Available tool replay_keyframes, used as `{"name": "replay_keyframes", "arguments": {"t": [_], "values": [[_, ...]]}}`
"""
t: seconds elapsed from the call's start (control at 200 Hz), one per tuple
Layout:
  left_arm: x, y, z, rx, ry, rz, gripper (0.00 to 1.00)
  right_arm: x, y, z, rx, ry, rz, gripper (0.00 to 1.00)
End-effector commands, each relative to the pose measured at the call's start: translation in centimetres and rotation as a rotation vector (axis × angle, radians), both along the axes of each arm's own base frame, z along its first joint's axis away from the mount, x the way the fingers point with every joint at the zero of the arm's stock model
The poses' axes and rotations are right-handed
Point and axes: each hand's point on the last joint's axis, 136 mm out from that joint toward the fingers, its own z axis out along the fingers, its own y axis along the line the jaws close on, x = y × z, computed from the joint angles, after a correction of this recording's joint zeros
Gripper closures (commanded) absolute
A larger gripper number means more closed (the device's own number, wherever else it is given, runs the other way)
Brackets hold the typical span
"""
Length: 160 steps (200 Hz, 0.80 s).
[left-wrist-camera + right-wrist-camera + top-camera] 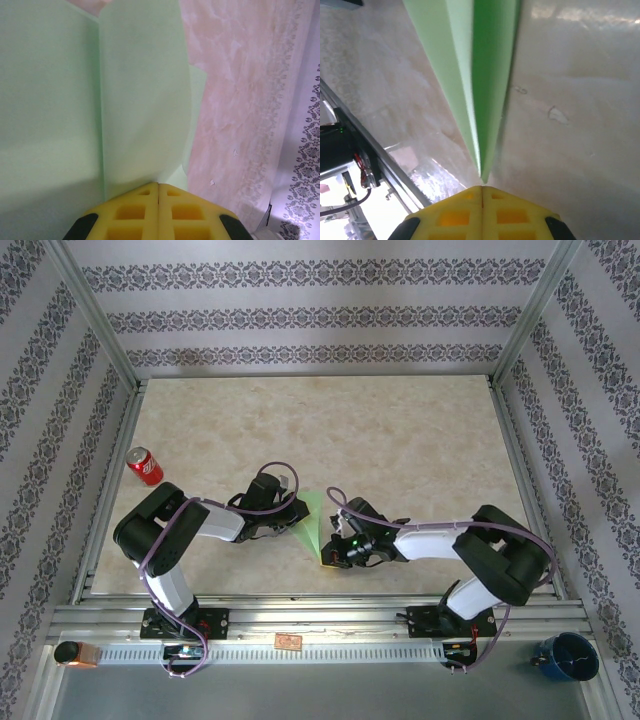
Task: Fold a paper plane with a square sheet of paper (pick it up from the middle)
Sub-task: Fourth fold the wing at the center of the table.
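Note:
The light green sheet of paper (pixel 313 519) is folded along a crease and lies between my two grippers near the table's front. My left gripper (pixel 296 518) is at its left edge. In the left wrist view the folded paper (pixel 75 100) has a curved flap that runs into the seam of the left gripper (pixel 158 184), whose yellow fingertips are pressed together on it. In the right wrist view the paper (pixel 485 75) is edge-on and narrows to a point just ahead of my right gripper (pixel 482 187), which is shut. The right gripper (pixel 333 558) sits at the paper's near tip.
A red soda can (pixel 145 466) lies at the left of the table (pixel 420 440). Patterned walls and metal posts enclose the table. A rail (pixel 320 625) runs along the front edge, with a blue mug (pixel 566 656) outside at the lower right.

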Motion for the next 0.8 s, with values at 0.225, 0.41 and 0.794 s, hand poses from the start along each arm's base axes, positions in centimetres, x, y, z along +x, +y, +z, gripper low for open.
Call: {"name": "replay_keyframes", "arguments": {"t": [0.225,0.41,0.794], "values": [[-2.1,2.9,-3.9,0.1,0.101,0.098,0.97,4.9,0.6,4.9,0.097,-0.074,-0.096,0.98],[-2.5,4.0,-4.2,0.109,0.103,0.163,0.98,6.4,2.5,4.9,0.095,-0.09,-0.101,0.98],[-2.7,4.4,-3.8,0.121,0.093,0.189,0.98,7.6,4.7,2.8,0.07,-0.052,-0.071,0.98]]}}
